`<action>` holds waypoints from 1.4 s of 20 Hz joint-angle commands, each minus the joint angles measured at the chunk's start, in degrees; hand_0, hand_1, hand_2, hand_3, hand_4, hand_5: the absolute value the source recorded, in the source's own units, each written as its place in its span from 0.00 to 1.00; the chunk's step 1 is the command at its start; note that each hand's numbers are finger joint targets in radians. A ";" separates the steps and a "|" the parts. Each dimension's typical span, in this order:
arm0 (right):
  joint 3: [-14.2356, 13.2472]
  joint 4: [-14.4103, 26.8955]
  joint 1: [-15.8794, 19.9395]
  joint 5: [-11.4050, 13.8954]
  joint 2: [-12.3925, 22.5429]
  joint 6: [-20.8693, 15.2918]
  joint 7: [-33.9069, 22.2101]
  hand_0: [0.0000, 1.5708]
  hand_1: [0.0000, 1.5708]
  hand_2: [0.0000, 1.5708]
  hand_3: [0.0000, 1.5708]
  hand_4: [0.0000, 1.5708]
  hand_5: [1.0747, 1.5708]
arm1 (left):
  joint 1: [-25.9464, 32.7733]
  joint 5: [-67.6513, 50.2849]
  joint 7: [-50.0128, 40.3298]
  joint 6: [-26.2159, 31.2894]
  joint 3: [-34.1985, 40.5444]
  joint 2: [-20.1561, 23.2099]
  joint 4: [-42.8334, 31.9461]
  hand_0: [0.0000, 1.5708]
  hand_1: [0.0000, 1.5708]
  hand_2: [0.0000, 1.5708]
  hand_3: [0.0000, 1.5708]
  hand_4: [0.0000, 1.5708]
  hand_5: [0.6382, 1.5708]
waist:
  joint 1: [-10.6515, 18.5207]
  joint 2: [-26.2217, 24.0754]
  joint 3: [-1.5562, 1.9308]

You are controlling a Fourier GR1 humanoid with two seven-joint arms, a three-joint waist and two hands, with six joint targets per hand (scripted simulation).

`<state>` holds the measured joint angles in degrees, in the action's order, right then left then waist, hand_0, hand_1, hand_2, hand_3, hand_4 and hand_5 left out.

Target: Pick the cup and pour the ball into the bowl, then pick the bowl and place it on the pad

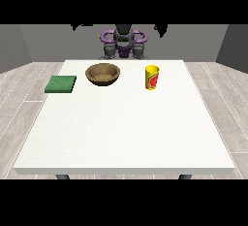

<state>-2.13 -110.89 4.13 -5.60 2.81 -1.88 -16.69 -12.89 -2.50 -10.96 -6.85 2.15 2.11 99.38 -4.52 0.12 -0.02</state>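
A broad white table (126,133) with a smooth matte top fills most of the room in front of me, standing on a floor (19,89) of pale grey planks. On the far half of it sit three things in a loose row. At the view's left, at the table's edge, lies a flat square pad (61,84), dark green and slightly grainy like felt or sponge. Near it, well apart, stands a round wooden bowl (102,73), brown, shallow and thick-rimmed, with a lighter speckled inside. Further to the view's right stands a yellow cup (152,77), a straight, slightly tapered tumbler with a red mark on its side, upright and touching nothing else. The ball cannot be seen from here.

Behind the table's far edge stands the robot (123,43), dark grey in the trunk with purple rings at the shoulders. Its arms are raised: the hand at the view's left (81,25) and the hand at the view's right (161,29) show only as small black shapes high above the table, well clear of everything. How their fingers lie I cannot tell.
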 commanded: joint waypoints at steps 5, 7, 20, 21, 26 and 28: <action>-5.83 6.68 3.51 -4.95 2.66 5.91 13.46 0.00 0.00 0.00 0.00 0.44 0.95 | -3.49 1.01 17.89 2.56 4.62 3.20 -9.62 0.00 0.00 0.00 0.00 0.35 0.92 | -1.34 14.51 0.03; -6.66 7.19 2.79 -5.45 2.92 6.62 15.09 0.00 0.00 0.00 0.00 0.44 0.95 | -1.39 0.26 23.33 4.03 5.62 3.13 -14.18 0.00 0.00 0.00 0.00 0.31 0.91 | -1.33 14.78 0.01; -10.92 14.98 3.62 -8.63 7.69 11.16 15.01 0.00 0.00 0.00 0.00 0.43 0.98 | -11.25 0.59 35.51 6.55 9.22 5.75 -43.24 0.00 0.00 0.00 0.00 0.10 0.85 | -2.97 10.99 0.00; -11.59 15.62 2.60 -8.96 8.06 11.96 15.84 0.00 0.00 0.00 0.00 0.42 0.98 | -9.94 0.54 36.11 6.44 8.58 4.43 -44.49 0.00 0.00 0.00 0.00 0.11 0.84 | -2.84 9.81 0.00; -13.68 18.63 4.85 -10.67 9.51 13.86 19.03 0.00 0.00 0.00 0.00 0.43 0.98 | -13.59 0.55 43.51 5.53 10.64 4.97 -52.12 0.00 0.00 0.00 0.00 0.13 0.85 | -3.85 13.52 0.00; -14.26 17.16 6.20 -11.62 11.59 14.04 15.11 0.00 0.00 0.00 0.00 0.43 0.99 | -13.87 0.26 44.90 6.38 11.22 5.61 -55.53 0.00 0.00 0.00 0.00 0.23 0.89 | -3.78 13.43 -0.01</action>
<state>-14.45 -94.94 8.91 -15.48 11.92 10.95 0.10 -25.56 -2.37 30.73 -0.29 12.79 7.79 49.51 -8.34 13.67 -0.02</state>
